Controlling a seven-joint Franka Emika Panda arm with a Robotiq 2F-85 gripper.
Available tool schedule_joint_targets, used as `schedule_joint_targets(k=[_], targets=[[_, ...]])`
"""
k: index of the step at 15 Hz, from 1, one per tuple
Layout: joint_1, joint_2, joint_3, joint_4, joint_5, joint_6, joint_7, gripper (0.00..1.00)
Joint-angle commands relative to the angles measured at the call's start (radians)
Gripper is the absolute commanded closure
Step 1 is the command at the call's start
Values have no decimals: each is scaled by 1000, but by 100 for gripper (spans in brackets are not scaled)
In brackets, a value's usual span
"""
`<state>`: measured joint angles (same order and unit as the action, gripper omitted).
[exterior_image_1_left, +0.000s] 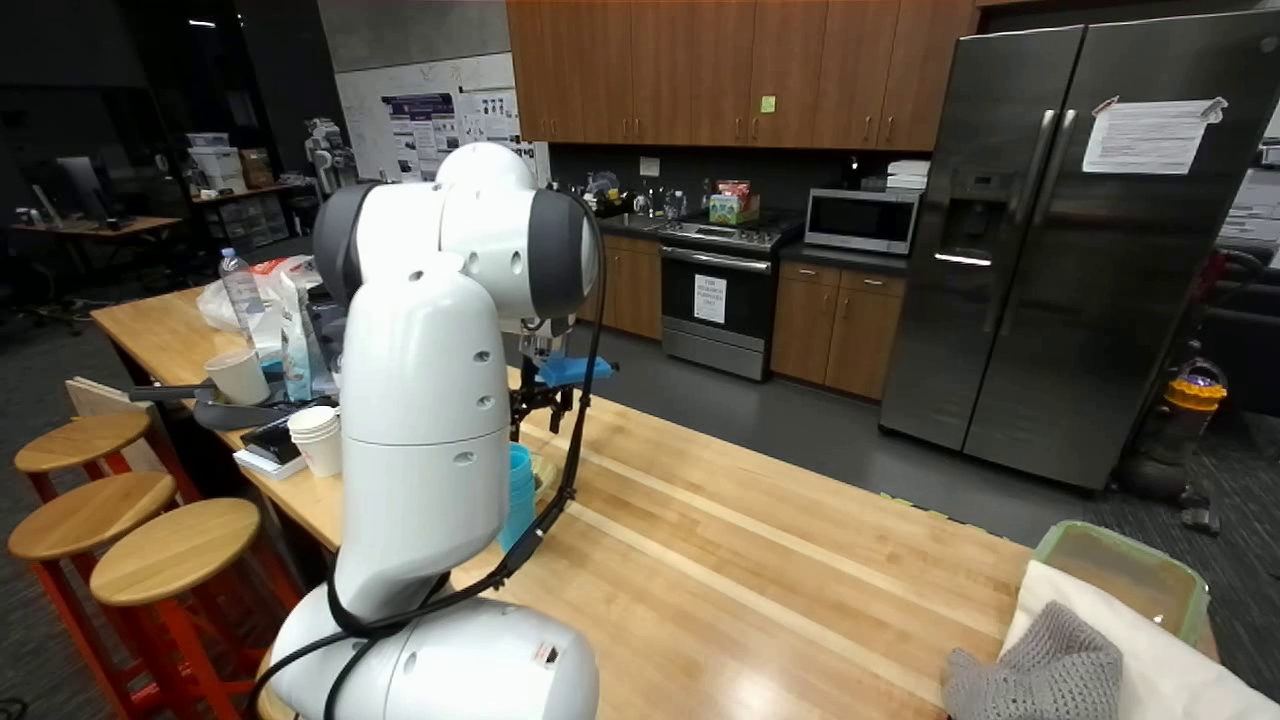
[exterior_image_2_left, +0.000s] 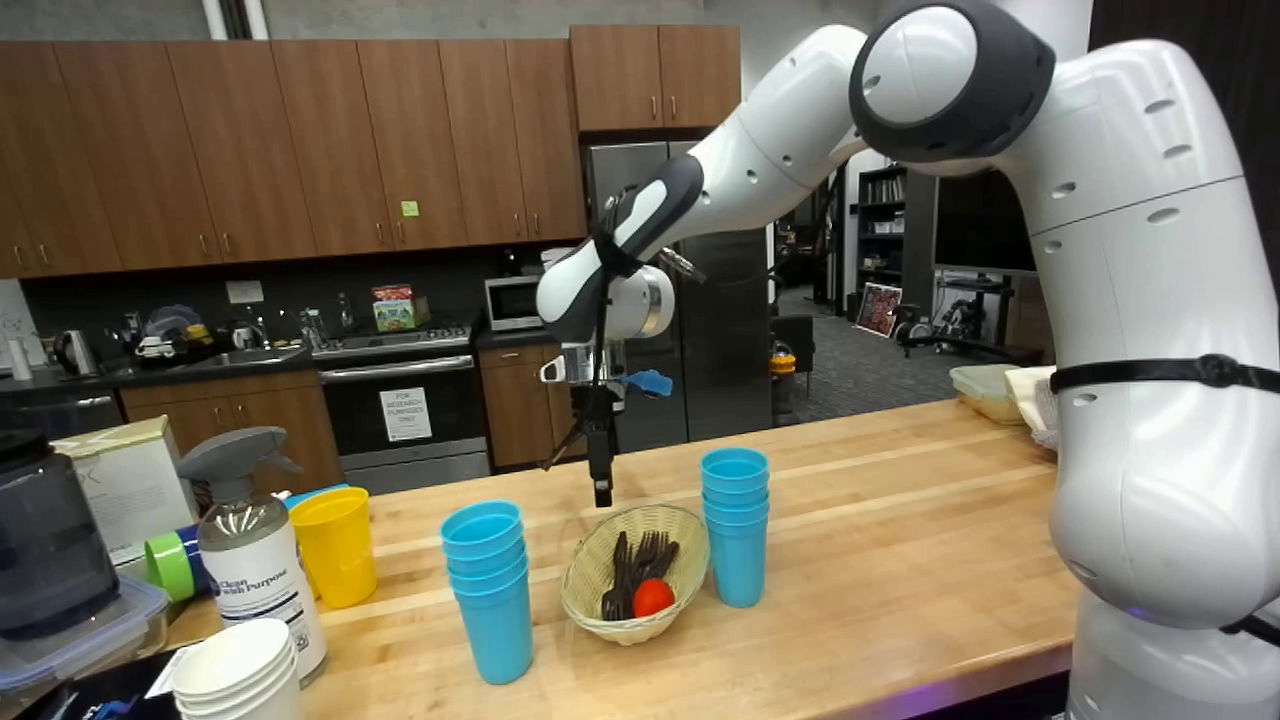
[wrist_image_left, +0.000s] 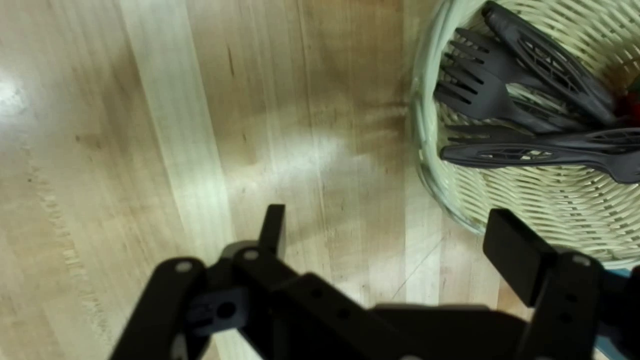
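The wicker basket (exterior_image_2_left: 586, 578) sits on the wooden table (exterior_image_2_left: 890, 530), dark forks (wrist_image_left: 480, 92) and a red round object (exterior_image_2_left: 653, 598) inside it. My gripper (wrist_image_left: 387, 220) hangs above, near its rim, jaws standing wide apart. In an exterior view, a stack of blue cups (exterior_image_2_left: 737, 540) stands just beside the basket, another stack (exterior_image_2_left: 490, 600) on its opposite side; a yellow cup (exterior_image_2_left: 338, 545) and a spray bottle (exterior_image_2_left: 250, 560) stand farther off.

"Clean with Purpose" on bottle (exterior_image_2_left: 260, 575)
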<state>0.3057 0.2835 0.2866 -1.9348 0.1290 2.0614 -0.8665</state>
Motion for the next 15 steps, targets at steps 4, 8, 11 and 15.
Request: schedule_joint_targets(k=[4, 8, 11, 15], targets=[[-39, 2, 12, -27, 4, -4, 27, 0], [-55, 30, 9, -41, 10, -18, 46, 0], [-72, 40, 12, -73, 31, -4, 45, 0], [-88, 34, 16, -93, 66, 22, 34, 32]])
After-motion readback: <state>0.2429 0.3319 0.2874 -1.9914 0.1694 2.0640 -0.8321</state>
